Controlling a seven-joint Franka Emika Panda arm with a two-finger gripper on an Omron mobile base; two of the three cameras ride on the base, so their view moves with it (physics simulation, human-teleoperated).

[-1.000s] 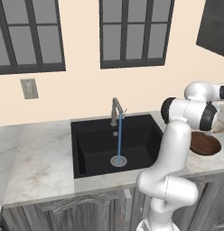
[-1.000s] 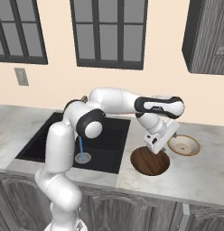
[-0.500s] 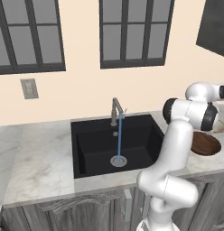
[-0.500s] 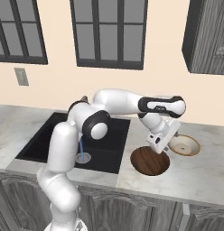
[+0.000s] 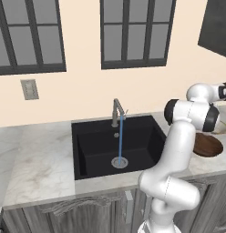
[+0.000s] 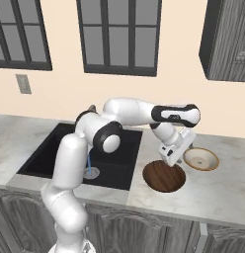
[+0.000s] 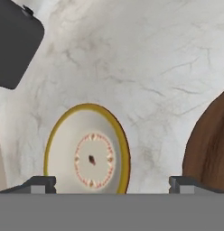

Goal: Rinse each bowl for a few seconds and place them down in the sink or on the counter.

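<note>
Hand view: my jaws stand wide open over the tan bowl [image 7: 89, 151] on the bench [image 7: 145, 58]. If I drift sideways, a finger could clip the brown bowl [image 7: 212, 146] beside it.

You see two shallow round bowls upright on the pale marble counter [image 6: 223, 188], right of the black sink [image 5: 101, 150]: a dark brown bowl [image 6: 164, 176] nearer the basin, a tan-rimmed cream bowl [image 6: 201, 158] just beyond. Water runs from the tap [image 5: 117, 109].
</note>
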